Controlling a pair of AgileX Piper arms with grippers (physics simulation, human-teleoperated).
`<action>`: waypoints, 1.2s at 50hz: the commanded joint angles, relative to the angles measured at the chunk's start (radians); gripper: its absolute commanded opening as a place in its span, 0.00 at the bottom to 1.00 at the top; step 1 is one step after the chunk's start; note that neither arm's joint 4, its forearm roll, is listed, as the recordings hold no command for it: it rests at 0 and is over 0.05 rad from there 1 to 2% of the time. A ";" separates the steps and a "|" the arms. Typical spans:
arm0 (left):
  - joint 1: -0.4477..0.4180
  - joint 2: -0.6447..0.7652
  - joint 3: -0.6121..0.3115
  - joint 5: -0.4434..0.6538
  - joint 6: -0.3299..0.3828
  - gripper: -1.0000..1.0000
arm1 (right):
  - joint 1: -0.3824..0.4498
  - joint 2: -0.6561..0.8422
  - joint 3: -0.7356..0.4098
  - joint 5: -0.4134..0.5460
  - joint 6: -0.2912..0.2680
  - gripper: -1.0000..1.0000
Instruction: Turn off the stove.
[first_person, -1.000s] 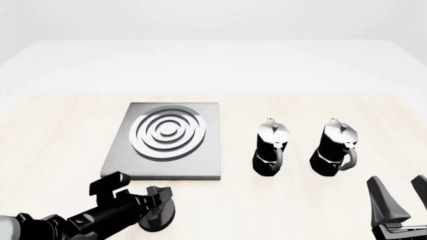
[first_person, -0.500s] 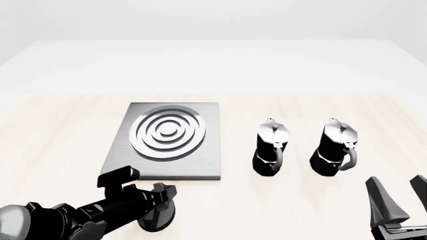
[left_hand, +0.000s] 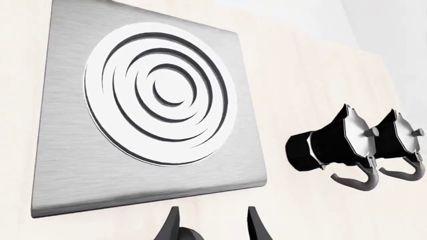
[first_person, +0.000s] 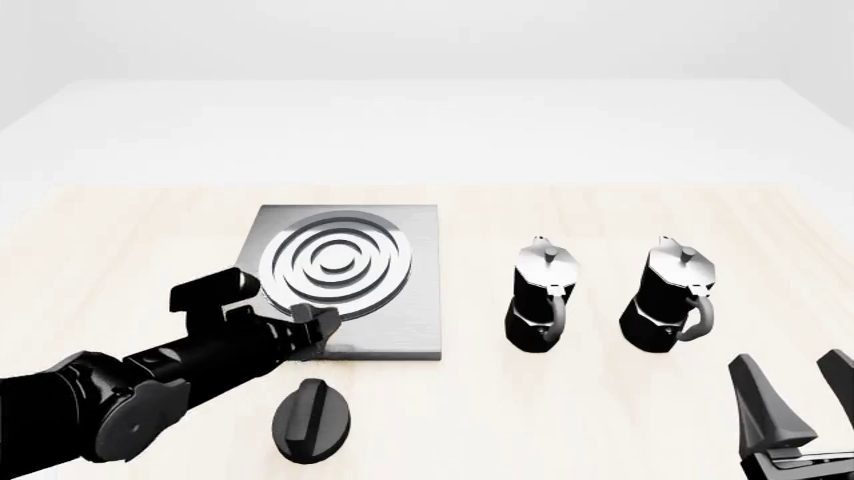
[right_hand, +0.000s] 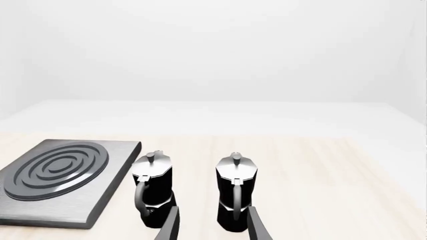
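1. The left gripper (first_person: 310, 322) hangs over the near edge of the flat square brushed-grey metal stove plate (first_person: 407, 330), above and a little beyond the round black knob with its raised bar (first_person: 312, 421). The left wrist view shows its fingers spread with nothing between them, and the front view shows clear space between gripper and knob. The risk: if the knob is not fully at off, the task looks finished when it is not, and the pictures do not show which position means off.
2. The knob sits on the pale wooden table (first_person: 107, 260), near of the plate and apart from it, its bar running roughly near to far. A descent onto it from here could catch the bar off-centre and slip instead of turning it.
3. The concentric silver burner rings (first_person: 336, 264) lie just beyond the left gripper; a low move forward could scrape the plate and shift it.
4. Two black-and-silver moka pots (first_person: 541, 298) (first_person: 667, 296) stand upright to the right of the plate, well apart from the left arm; a wide rightward swing could topple the nearer one.
5. The right gripper (first_person: 798, 400) waits at the near right with fingers spread and empty, the pots just ahead of it; a forward drift would knock them.
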 joint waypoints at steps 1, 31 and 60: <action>0.063 -0.141 -0.014 0.114 0.036 1.00 | -0.002 0.000 0.000 -0.003 -0.007 1.00; 0.193 -0.682 -0.077 0.540 0.040 1.00 | -0.006 0.000 -0.001 -0.014 -0.006 1.00; 0.274 -1.031 -0.073 0.747 -0.027 1.00 | -0.003 -0.001 -0.001 -0.014 -0.010 1.00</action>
